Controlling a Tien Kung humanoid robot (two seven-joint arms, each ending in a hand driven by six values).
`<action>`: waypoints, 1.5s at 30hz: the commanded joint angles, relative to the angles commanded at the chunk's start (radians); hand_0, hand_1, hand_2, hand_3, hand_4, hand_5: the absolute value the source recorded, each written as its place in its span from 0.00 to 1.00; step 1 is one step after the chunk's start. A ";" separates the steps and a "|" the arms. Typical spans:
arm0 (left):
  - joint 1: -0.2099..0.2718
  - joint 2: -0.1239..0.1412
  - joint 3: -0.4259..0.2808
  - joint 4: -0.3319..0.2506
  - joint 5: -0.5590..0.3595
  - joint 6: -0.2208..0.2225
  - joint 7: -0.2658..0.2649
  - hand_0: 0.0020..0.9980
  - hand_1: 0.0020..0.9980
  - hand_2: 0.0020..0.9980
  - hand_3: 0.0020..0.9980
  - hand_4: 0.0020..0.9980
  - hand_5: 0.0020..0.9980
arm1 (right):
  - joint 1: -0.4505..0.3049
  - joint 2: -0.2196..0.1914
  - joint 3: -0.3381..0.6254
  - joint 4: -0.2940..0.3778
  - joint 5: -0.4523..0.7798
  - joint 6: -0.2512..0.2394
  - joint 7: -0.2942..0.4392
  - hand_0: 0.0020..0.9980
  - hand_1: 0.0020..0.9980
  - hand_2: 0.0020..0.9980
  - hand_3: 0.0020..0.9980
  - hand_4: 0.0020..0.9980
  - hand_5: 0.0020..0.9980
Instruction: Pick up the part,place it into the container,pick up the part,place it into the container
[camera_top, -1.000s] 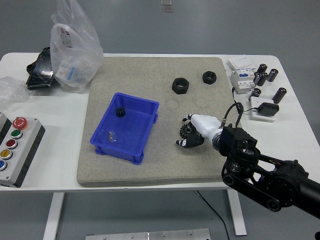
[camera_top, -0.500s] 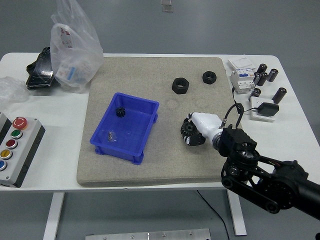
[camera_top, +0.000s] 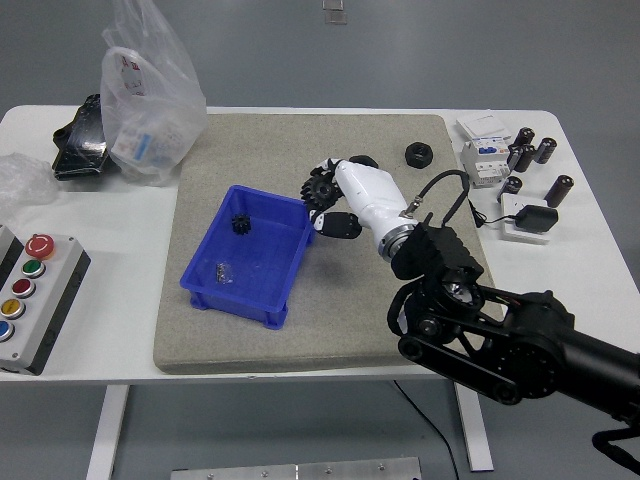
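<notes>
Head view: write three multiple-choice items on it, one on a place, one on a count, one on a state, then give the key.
1. Where is the robot's right hand?
A. Over the grey felt mat, just right of the blue plastic bin
B. Over the grey push-button control box
C. Beside the clear plastic bag

2. How many separate items lie inside the blue bin?
A. None
B. Two
C. Five

3. What state is the right hand in?
A. Open and empty
B. Shut on the black toothed gear
C. Flat on the table

Key: 1 A, the hand is at the bin's right rim above the mat. 2 B, a small black gear and a small metal part lie on the bin floor. 3 B, its fingers are closed around the gear, held off the mat.
</notes>
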 joint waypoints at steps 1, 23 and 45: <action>-0.002 0.000 -0.016 0.000 0.018 0.000 0.008 0.62 0.53 0.54 0.64 0.75 0.54 | 0.007 0.006 -0.013 -0.005 0.024 -0.016 0.008 0.29 0.60 0.58 0.56 0.49 0.00; -0.008 -0.001 -0.181 0.000 0.197 0.003 0.062 0.63 0.53 0.54 0.64 0.74 0.53 | 0.034 0.023 -0.097 -0.042 0.292 -0.043 0.139 0.29 0.70 0.80 0.85 0.60 0.15; -0.001 -0.012 -0.180 0.000 0.189 0.002 0.053 0.63 0.53 0.54 0.63 0.73 0.49 | -0.152 -0.080 0.163 -0.014 0.218 -0.176 0.224 0.30 0.68 0.77 0.77 0.67 0.16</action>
